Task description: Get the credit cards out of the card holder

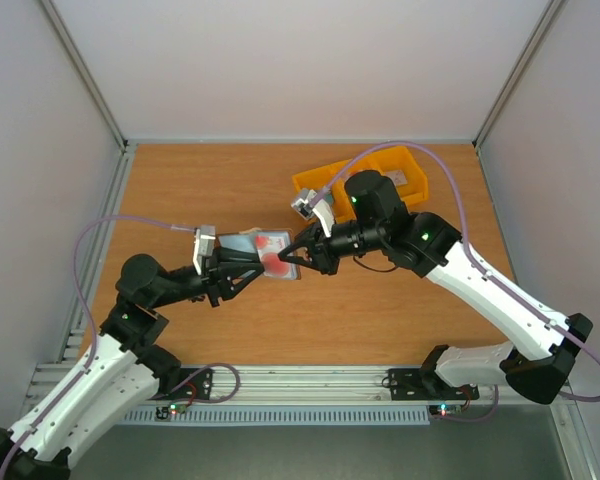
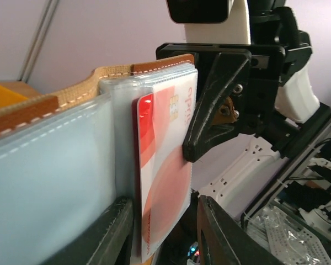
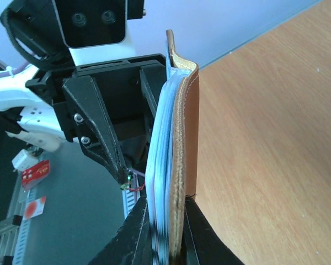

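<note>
While gripped at right end, card holder [image 1: 242, 246] lengthwise L-R, inside up

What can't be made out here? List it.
Card count: left wrist, one card shows; holder sleeves hide any behind.
Card print: left wrist, blurred.
Left finger bases: left wrist, cut off by bottom edge.
Bin contents: top view, right arm covers most.

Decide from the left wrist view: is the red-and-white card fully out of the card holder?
No, the card sits in a clear sleeve of the card holder.
</note>
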Robot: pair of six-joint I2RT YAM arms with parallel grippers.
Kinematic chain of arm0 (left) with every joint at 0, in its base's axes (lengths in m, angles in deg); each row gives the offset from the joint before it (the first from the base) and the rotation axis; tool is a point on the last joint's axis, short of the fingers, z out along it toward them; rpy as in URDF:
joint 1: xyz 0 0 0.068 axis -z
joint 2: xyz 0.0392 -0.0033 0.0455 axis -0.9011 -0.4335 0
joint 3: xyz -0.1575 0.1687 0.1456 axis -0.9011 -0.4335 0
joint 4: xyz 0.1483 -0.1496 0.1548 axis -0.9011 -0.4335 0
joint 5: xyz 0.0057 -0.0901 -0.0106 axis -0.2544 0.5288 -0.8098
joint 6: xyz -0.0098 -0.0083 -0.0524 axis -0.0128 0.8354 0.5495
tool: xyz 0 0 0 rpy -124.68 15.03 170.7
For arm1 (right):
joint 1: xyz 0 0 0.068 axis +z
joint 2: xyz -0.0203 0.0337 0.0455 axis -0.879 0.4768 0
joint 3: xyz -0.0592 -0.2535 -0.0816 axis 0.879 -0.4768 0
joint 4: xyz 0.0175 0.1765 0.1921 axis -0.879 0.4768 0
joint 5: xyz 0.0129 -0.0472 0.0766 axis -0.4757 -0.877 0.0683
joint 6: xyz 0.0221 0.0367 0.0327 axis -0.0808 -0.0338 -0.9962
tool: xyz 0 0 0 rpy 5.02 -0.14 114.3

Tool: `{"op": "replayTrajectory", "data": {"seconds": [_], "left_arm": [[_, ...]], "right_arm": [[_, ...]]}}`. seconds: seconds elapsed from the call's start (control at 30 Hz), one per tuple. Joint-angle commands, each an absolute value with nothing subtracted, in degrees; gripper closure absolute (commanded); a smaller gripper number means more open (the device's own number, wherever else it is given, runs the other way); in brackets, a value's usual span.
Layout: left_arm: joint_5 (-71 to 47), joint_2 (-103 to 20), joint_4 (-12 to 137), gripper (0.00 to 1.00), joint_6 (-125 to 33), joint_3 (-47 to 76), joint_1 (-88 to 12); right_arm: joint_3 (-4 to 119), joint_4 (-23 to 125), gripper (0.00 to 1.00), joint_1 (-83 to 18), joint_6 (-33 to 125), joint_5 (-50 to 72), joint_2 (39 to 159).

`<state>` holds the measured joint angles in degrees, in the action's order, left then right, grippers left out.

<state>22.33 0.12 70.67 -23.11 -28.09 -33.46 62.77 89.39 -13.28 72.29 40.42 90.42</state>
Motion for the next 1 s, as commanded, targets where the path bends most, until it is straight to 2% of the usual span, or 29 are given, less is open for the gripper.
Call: {"op": "replayTrajectory", "data": {"seconds": [0.0, 0.2, 0.43, 0.5, 0.6, 0.67, 0.8, 0.9, 0.97], "left_arm": [[27.4, -1.2, 77.2, 0.69, -22.4, -25.7, -33.6], [30.3, -0.6, 78.1, 0.80, -23.0, -24.3, -33.6], [31.7, -1.6, 77.8, 0.87, -23.5, -23.1, -33.5], [31.6, -2.0, 78.0, 0.87, -23.8, -22.7, -33.3], [29.9, -2.3, 78.0, 0.73, -23.7, -23.1, -33.0], [28.4, -2.4, 77.7, 0.72, -23.7, -23.9, -33.0], [28.8, -2.2, 78.2, 0.83, -24.2, -24.6, -33.0], [29.6, -2.0, 78.0, 0.99, -25.0, -24.5, -33.0], [29.5, -1.6, 77.8, 1.00, -25.3, -24.7, -33.0]], "right_arm": [[62.8, 83.8, 0.99, -11.3, 75.4, 53.7, 90.0], [63.6, 83.6, 0.99, -11.4, 75.9, 52.6, 90.6], [63.6, 82.7, 0.99, -11.4, 75.9, 50.8, 91.2], [63.7, 81.8, 0.99, -11.3, 75.4, 50.0, 91.8], [63.5, 80.5, 0.99, -11.3, 74.6, 49.9, 92.7], [63.0, 79.3, 0.99, -11.4, 74.0, 50.6, 93.1], [62.4, 78.7, 0.99, -11.3, 73.5, 50.9, 93.3], [62.0, 78.4, 0.99, -11.3, 73.2, 51.1, 93.2], [61.2, 78.1, 0.99, -11.3, 73.1, 50.3, 92.9]]}}
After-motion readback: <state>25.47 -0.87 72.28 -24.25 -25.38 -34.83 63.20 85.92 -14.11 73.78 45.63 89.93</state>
